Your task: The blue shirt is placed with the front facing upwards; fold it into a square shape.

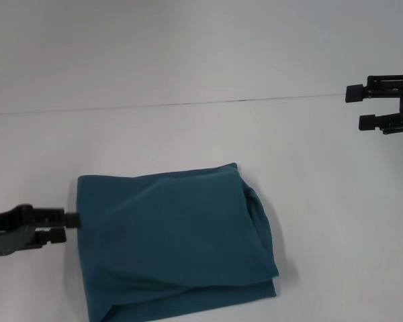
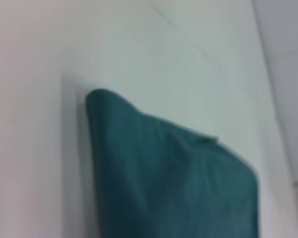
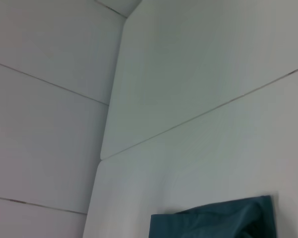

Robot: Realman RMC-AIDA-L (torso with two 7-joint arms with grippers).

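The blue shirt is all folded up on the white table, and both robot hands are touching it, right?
Not quite. The blue shirt is folded on the white table, but only the left gripper is at its edge. The head view shows the right gripper open and far off, well clear of the shirt.

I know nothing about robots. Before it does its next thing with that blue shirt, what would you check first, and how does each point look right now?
1. Shirt folded into a compact block: ok. The blue shirt lies as a roughly square bundle on the table.
2. Edges neat: not ok. The side toward the robot's right bulges and layers peek out at the near edge.
3. Left gripper free of the cloth: cannot tell. Its fingertips sit right at the shirt's left edge.
4. Right gripper out of the way: ok. It is open, far off at the table's right side.
5. Lettering hidden inside the fold: ok, none shows.
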